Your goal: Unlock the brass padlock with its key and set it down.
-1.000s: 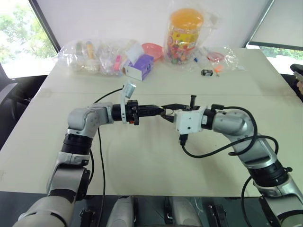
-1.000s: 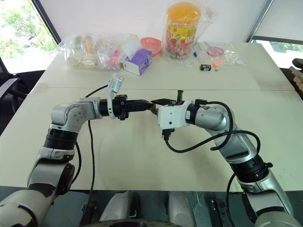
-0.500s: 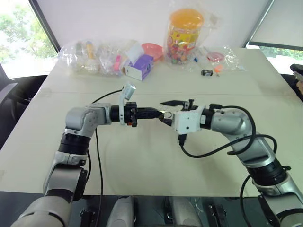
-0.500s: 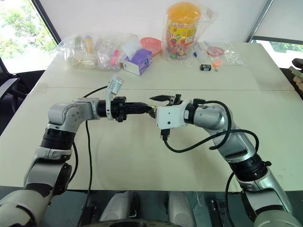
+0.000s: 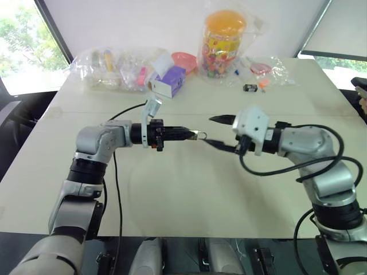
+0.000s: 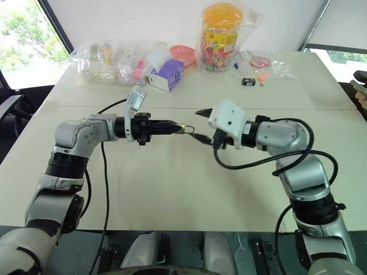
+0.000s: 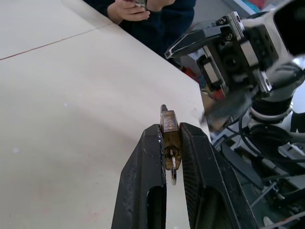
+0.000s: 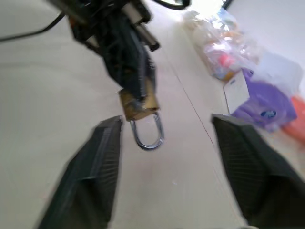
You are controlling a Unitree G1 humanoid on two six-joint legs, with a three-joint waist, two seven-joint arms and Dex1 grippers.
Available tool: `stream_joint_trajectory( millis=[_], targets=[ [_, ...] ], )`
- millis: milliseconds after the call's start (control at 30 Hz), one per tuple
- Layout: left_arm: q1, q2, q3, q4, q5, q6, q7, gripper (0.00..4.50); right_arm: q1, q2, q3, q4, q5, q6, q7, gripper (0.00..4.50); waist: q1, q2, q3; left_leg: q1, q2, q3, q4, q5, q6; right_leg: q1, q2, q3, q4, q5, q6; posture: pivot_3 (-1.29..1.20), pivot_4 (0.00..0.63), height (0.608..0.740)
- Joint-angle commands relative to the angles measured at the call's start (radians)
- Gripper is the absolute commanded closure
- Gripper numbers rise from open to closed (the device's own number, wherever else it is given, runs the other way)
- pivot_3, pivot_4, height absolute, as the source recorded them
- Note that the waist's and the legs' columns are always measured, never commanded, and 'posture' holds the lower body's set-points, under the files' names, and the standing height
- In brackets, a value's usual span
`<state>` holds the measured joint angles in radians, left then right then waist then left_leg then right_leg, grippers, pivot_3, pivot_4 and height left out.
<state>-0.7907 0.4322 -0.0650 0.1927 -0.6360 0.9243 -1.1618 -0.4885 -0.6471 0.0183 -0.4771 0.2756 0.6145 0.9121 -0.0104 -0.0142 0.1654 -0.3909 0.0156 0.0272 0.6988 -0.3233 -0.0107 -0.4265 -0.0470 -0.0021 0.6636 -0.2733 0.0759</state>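
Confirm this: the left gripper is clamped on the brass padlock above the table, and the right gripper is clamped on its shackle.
Not quite. The left gripper does clamp the brass padlock, but the right gripper is open, its fingers apart on either side of the shackle without touching it, as the right wrist view shows.

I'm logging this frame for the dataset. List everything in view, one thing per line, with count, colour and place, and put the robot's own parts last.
Brass padlock: one, dull yellow-brown with a silvery shackle, held in the air above the table, between the two grippers.
Table: one, cream, under both arms.
Candy jar: one, clear with an orange lid, in a plastic bag at the far edge.
Purple box: one, purple and white, far edge, left of the jar.
Clear plastic bags: several, with mixed small items, far left.
Small black object: one, far right, among bags.
Person's hand: beyond the table edge, in the left wrist view.
Left gripper: black fingers, shut on the padlock.
Right gripper: black fingers, open, facing the padlock.
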Motion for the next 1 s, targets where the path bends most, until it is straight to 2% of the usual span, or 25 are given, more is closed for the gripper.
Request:
stream_joint_trajectory(
  millis=[33,67,100,500,1000],
  targets=[
    [-0.022,0.008,0.001,-0.020,-0.003,-0.019,-0.018,4.50,-0.019,0.016,-0.024,-0.058,0.063,0.046,-0.036,4.00,-0.001,0.000,0.000,0.000,0.000,0.000,0.000,0.000,0.000,0.000,0.000,0.000,0.000,0.000,0.000,0.00,0.150,0.740],
    [-0.022,0.007,0.000,-0.020,-0.003,-0.019,-0.019,4.50,-0.020,0.020,-0.020,-0.061,0.070,0.054,-0.047,4.42,-0.001,0.000,0.000,0.000,0.000,0.000,0.000,0.000,0.000,0.000,0.000,0.000,0.000,0.000,0.000,0.00,0.150,0.740],
    [-0.023,0.006,0.001,-0.020,-0.003,-0.019,-0.019,4.50,-0.018,0.020,-0.011,-0.062,0.069,0.052,-0.055,4.47,-0.001,0.000,0.000,0.000,0.000,0.000,0.000,0.000,0.000,0.000,0.000,0.000,0.000,0.000,0.000,0.00,0.150,0.740],
    [-0.028,0.002,0.015,-0.039,-0.025,-0.008,-0.030,4.50,0.026,0.015,0.053,-0.012,0.039,-0.015,-0.101,4.47,0.000,0.000,0.000,0.000,0.000,0.000,0.000,0.000,0.000,0.000,0.000,0.000,0.000,0.000,0.000,0.00,0.150,0.740],
    [-0.019,0.003,0.027,-0.078,-0.054,0.015,-0.012,4.50,0.046,-0.002,0.093,0.066,0.013,-0.096,-0.065,4.47,0.000,0.000,0.000,0.000,0.000,0.000,0.000,0.000,0.000,0.000,0.000,0.000,0.000,0.000,0.000,0.00,0.150,0.740]
  ],
)
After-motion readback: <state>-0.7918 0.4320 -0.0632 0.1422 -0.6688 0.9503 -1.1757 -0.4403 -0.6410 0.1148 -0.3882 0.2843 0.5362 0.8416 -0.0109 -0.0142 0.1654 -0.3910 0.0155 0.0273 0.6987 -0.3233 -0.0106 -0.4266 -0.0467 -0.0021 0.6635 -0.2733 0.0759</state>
